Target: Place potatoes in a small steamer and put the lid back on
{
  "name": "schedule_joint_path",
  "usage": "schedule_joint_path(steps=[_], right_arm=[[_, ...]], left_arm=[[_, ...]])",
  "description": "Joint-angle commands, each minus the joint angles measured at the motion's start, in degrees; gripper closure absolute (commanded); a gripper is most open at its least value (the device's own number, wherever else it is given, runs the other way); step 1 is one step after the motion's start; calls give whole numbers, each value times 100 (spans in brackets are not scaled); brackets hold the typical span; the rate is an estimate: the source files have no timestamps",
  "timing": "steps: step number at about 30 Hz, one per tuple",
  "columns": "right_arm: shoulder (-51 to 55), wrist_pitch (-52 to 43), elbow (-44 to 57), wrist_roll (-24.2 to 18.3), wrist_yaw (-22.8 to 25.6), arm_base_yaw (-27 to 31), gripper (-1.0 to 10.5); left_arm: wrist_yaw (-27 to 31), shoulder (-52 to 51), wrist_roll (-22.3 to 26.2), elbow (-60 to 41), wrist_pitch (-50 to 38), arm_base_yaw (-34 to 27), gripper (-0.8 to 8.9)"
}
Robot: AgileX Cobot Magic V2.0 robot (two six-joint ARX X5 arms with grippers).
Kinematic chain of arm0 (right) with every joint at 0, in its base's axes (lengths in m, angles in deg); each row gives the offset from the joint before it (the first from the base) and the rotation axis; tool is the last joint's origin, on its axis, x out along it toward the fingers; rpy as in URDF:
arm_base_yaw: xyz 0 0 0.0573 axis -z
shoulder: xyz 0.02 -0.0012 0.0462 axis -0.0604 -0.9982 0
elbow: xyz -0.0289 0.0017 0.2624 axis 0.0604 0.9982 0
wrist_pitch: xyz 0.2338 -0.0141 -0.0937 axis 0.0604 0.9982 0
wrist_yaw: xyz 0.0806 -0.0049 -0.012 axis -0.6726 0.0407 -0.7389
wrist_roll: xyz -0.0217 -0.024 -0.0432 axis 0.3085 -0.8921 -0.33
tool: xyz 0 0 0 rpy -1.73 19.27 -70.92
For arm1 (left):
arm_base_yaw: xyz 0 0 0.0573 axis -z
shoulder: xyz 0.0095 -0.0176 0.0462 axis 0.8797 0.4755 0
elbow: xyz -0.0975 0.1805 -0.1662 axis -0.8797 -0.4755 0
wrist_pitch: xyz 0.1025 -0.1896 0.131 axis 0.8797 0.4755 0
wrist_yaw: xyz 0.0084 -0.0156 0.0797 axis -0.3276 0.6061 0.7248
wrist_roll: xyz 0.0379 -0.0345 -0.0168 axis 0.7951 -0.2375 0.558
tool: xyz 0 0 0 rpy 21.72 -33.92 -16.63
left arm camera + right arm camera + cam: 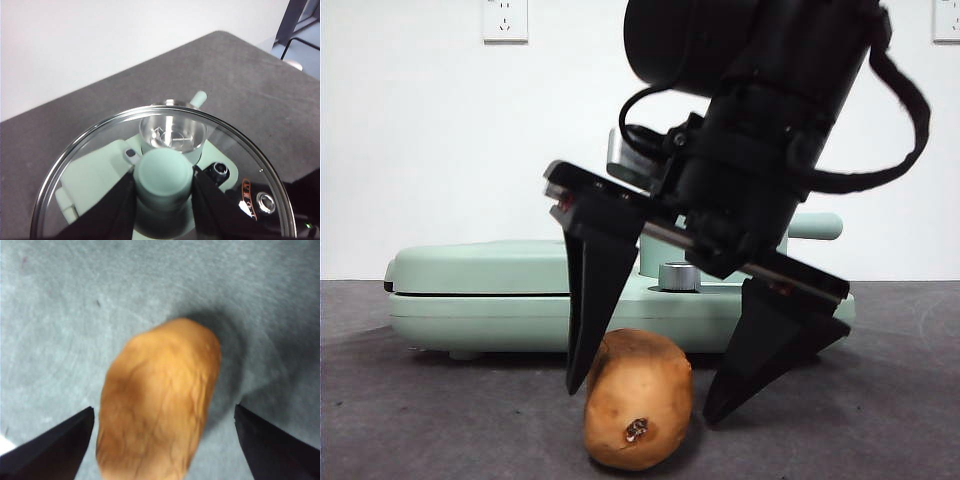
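— Potato (638,405) position, please?

— Flat on the tabletop (400,420), at 6 o'clock below the right tool (643,400) in the front view. Dark eye spot toward the camera, so long axis running near to far.

— And the jaws of that tool?

— Spread wide apart, one at 9 o'clock of the potato and one at 3 o'clock, tips low beside it. No firm contact visible. Set across the short axis, which looks good for closing.

— Which arm nearer, then?

— Clearly the right one. Left tool (163,175) busy elsewhere: clamped on the green knob of the lid (55,170), held above the open steamer (172,132).

— Steamer direction from the potato?

— Probably around 1 o'clock in the front view, right of the griddle (470,290), mostly hidden by the arm.
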Motion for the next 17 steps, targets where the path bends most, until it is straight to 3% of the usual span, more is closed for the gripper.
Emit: schedule_joint_path(steps=[1, 5, 10, 17], right_arm=[[-138, -85, -85, 57, -26, -63, 649], [-136, -94, -101, 61, -68, -61, 820], [-125, 365, -608, -11, -144, 28, 820], [-127, 2002, -2479, -726, 37, 417, 820]], left_arm=[[-11, -146, 0, -46, -245, 33, 799], [-13, -289, 0, -192, -262, 33, 799], [-13, -337, 0, -201, -254, 33, 799], [-11, -334, 0, -201, -254, 33, 799]])
